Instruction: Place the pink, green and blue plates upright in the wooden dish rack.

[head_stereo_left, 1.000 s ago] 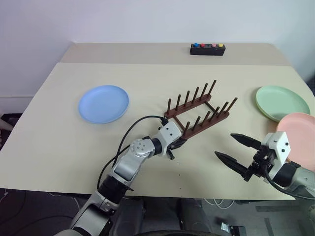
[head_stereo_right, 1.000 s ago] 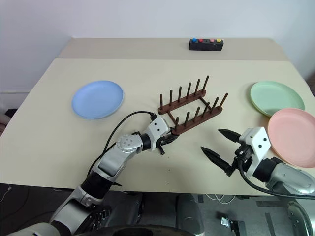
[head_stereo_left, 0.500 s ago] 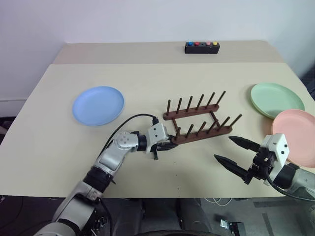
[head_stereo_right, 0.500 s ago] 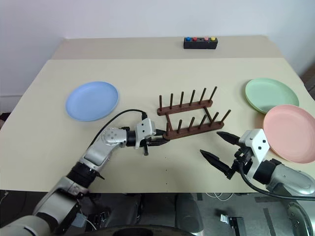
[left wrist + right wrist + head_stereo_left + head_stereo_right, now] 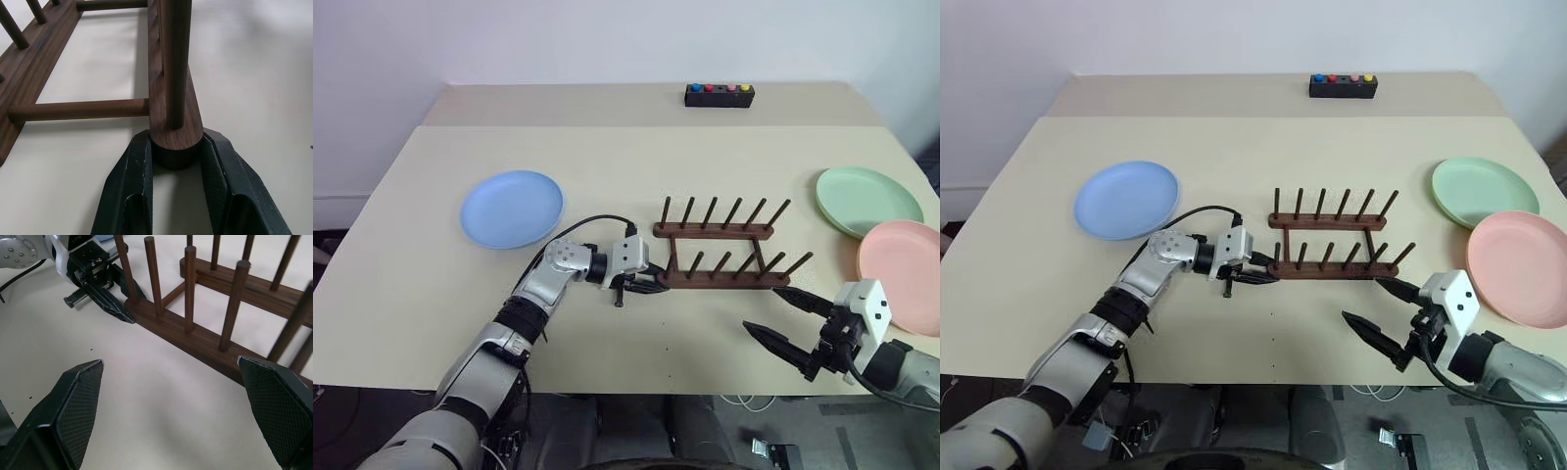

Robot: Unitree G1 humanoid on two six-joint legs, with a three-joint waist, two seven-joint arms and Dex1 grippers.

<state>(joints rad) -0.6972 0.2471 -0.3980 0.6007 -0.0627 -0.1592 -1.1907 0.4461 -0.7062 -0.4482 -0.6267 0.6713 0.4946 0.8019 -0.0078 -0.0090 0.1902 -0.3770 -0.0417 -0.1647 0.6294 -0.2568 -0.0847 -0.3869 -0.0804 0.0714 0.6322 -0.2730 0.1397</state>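
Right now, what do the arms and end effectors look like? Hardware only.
Both arms: silver-grey metal links, black joints. White block housing at each wrist. Left end effector and right end effector each have two black tapered fingers; the right's pads show a fine mesh texture. A black cable loops along the left forearm.

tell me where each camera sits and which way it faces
Head eye views: look forward and down over the table; both arms show.
Left wrist view: looks along its fingers, clamped on the wooden dish rack rail end.
Right wrist view: looks past its open fingers at the rack.
Shared: both wrist views show the rack.
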